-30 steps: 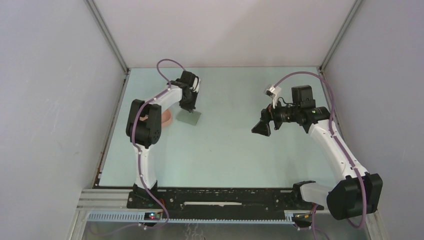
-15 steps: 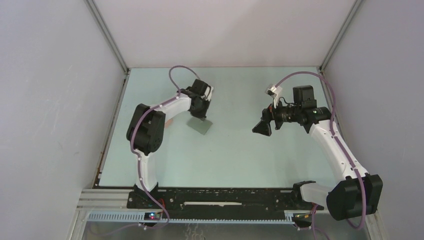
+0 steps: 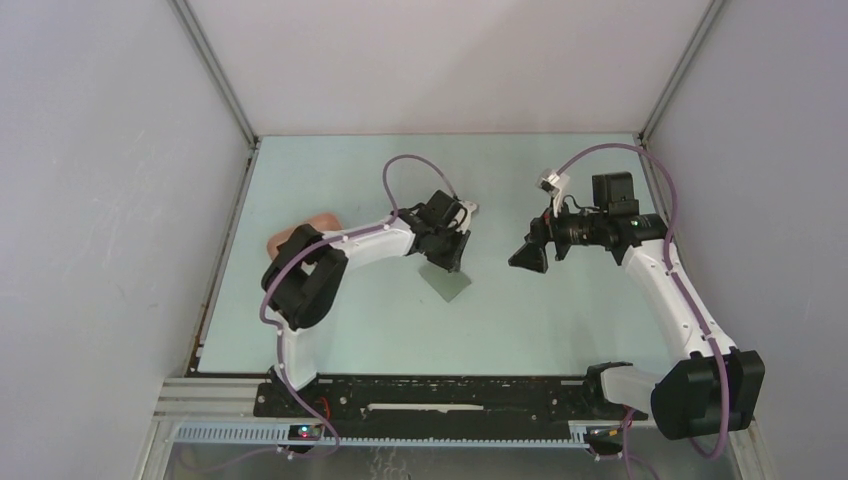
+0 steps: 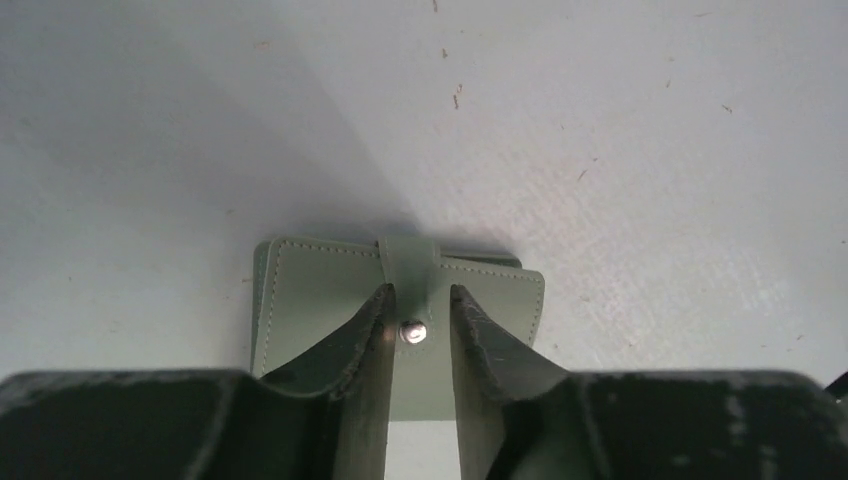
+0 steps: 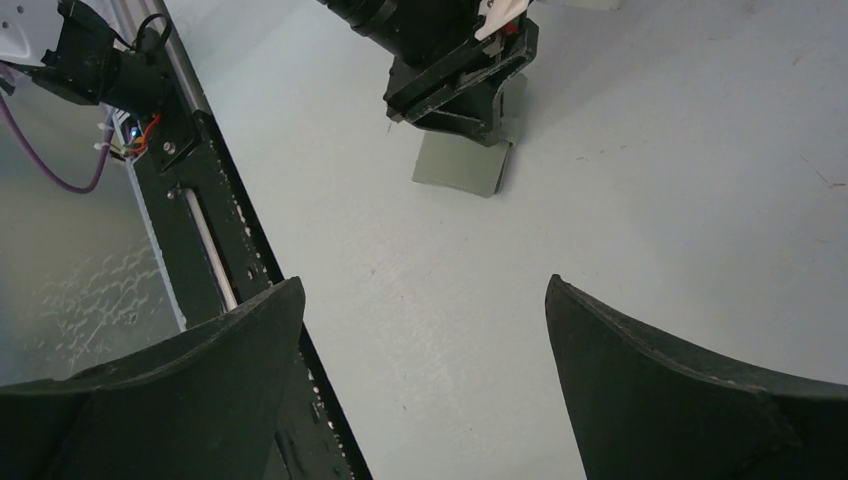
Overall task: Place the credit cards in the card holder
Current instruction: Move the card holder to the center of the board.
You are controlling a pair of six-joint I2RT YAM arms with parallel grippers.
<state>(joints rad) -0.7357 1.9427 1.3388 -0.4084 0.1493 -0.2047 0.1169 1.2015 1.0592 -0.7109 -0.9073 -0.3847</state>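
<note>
One card holder point(image 4: 310, 290) in play: grey-green, flat, rectangular, rounded at the corners, pale stitching all round the rim. Two leaves showing at its left edge, strap tab point(image 4: 407, 262) folded over the far edge, fastened with a small silver snap stud point(image 4: 412, 331). Lying on the pale table point(image 3: 560, 320), well to the right of the pink tray point(image 3: 283, 240) and nearer the arm bases than the tray. Being released by the left gripper point(image 4: 420, 293), fingers point(image 4: 368, 325) easing open on both sides of the tab, stud right between them.

Up on the top camera, just a small tilted green patch under the black left gripper point(image 3: 447, 262); stitching and stud far too small to make out there. Only from the left wrist, all that close detail.

Over on the right wrist camera, a side-on look: card holder point(image 5: 460, 165) as a plain green slab below the left gripper, with a strip of the same green rising beside it.

Farther right of the tray again, past the holder: right gripper point(image 3: 522, 256), spread wide, holding nothing, aimed back toward the holder. White tag point(image 3: 550, 182) on the right arm, any print too small to read.
</note>
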